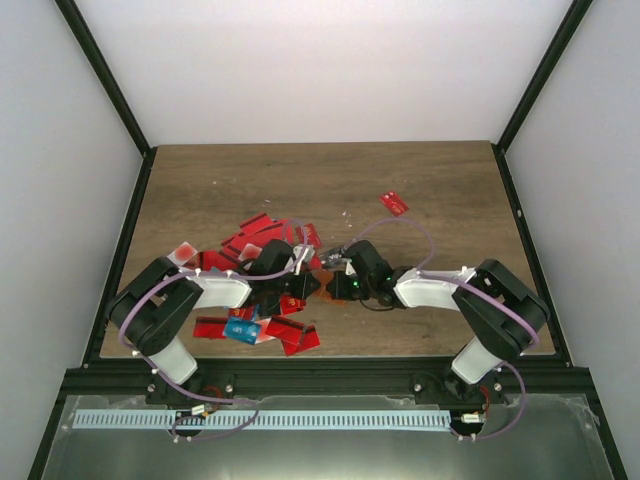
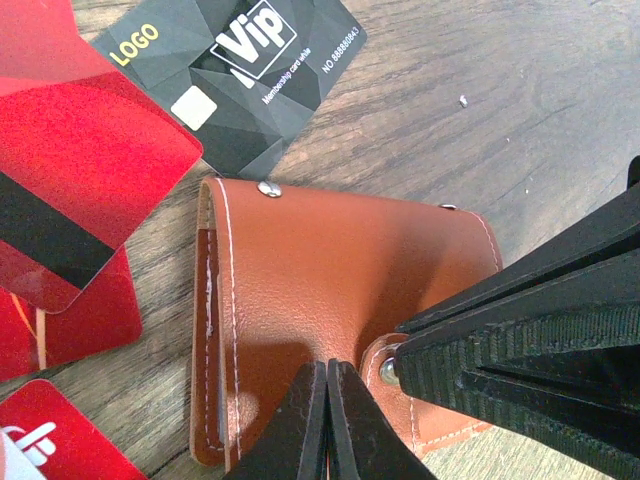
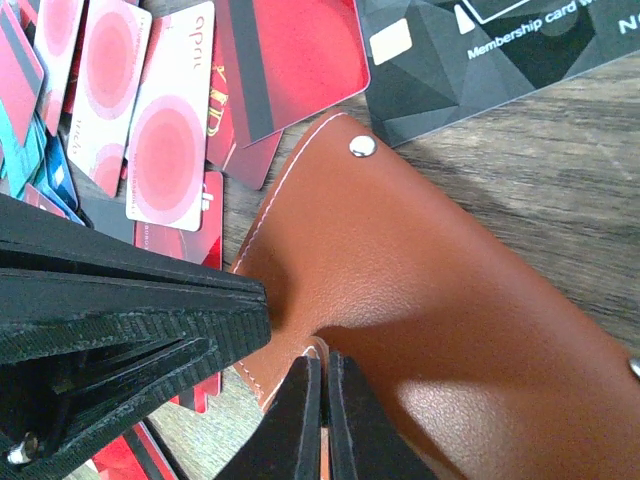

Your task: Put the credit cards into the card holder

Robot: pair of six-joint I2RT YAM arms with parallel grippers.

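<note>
Card holder lies folded shut, brown outside up, mid-table at the right edge of the card pile, between both arms. Right gripper is clenched on the holder's small stitched tab. A sliver of leather shows between the jaws, so likely a pinch to peel the flap open. Left gripper is clenched too, tips down on the holder's near edge. It looks like it pins the holder so it won't drag, but whether leather sits between those jaws can't be told. No card is in the holder, so judged as the opening step, with loading not begun.

Counts:
- 1 holder.
- 2 grippers.
- At least 2 black cards, one just beside the holder's far edge.
- At least 2 blue cards near the left arm.
- At least 3 pale cards with red discs.
- 1 stray red card, well apart at the far right.
- Red cards are heaped and overlapping; well over ten, exact count not possible.
</note>
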